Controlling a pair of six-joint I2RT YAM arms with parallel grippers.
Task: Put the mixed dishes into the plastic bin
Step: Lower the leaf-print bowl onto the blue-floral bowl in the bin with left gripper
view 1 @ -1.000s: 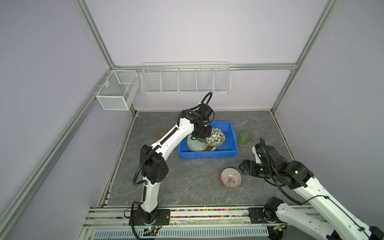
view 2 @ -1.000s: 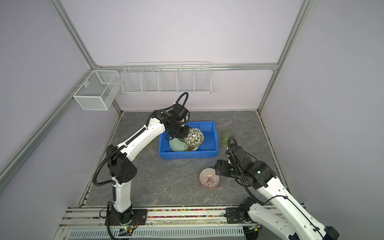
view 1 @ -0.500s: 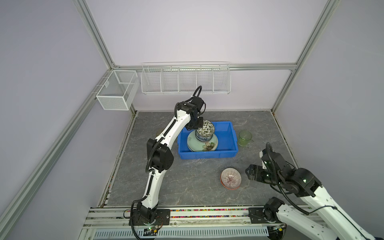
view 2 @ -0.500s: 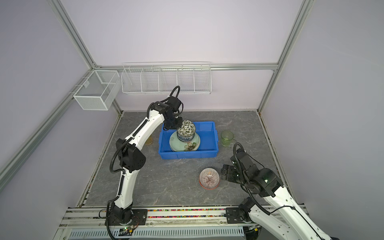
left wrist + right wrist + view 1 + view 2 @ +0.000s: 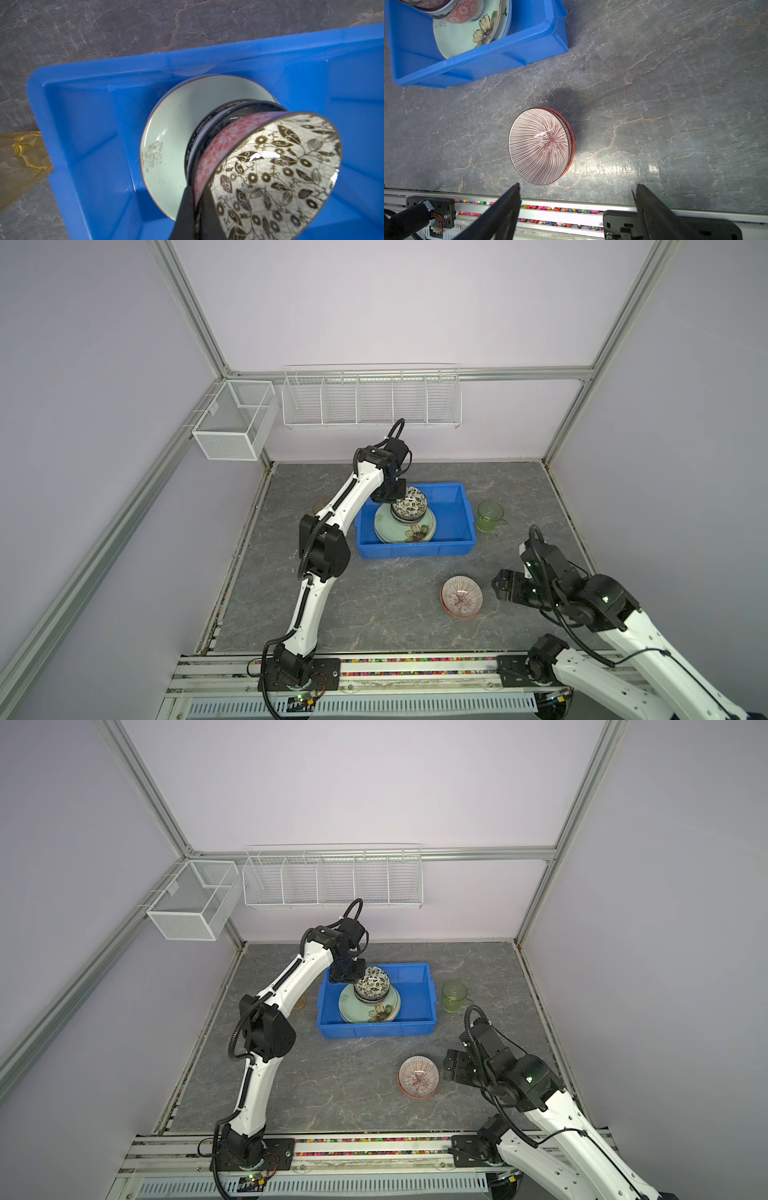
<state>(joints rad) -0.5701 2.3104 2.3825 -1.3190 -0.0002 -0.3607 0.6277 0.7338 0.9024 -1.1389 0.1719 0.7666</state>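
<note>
The blue plastic bin (image 5: 415, 551) (image 5: 374, 1029) (image 5: 83, 124) (image 5: 477, 62) holds a pale green flower plate (image 5: 415, 531) (image 5: 376, 1013) (image 5: 176, 128) with a dark bowl (image 5: 207, 124) on it. My left gripper (image 5: 392, 499) (image 5: 356, 977) (image 5: 197, 199) is shut on the rim of a black-floral bowl (image 5: 409, 506) (image 5: 372, 984) (image 5: 270, 176), pink outside, tilted just over that stack; contact cannot be told. A red-striped bowl (image 5: 461, 597) (image 5: 418, 1076) (image 5: 539, 146) sits on the table. My right gripper (image 5: 500, 587) (image 5: 451, 1065) (image 5: 577, 185) is open and empty, just right of it.
A green glass cup (image 5: 490, 515) (image 5: 453, 995) stands right of the bin. An amber cup (image 5: 300, 1004) (image 5: 18, 158) stands left of it, mostly behind my left arm. White wire baskets (image 5: 370, 398) (image 5: 232, 427) hang on the back walls. A rail (image 5: 415, 668) runs along the front edge.
The left gripper carried the floral bowl left and back over the plate's stack, turning it only a little, still tilted. The right gripper drew back slightly from the striped bowl.
</note>
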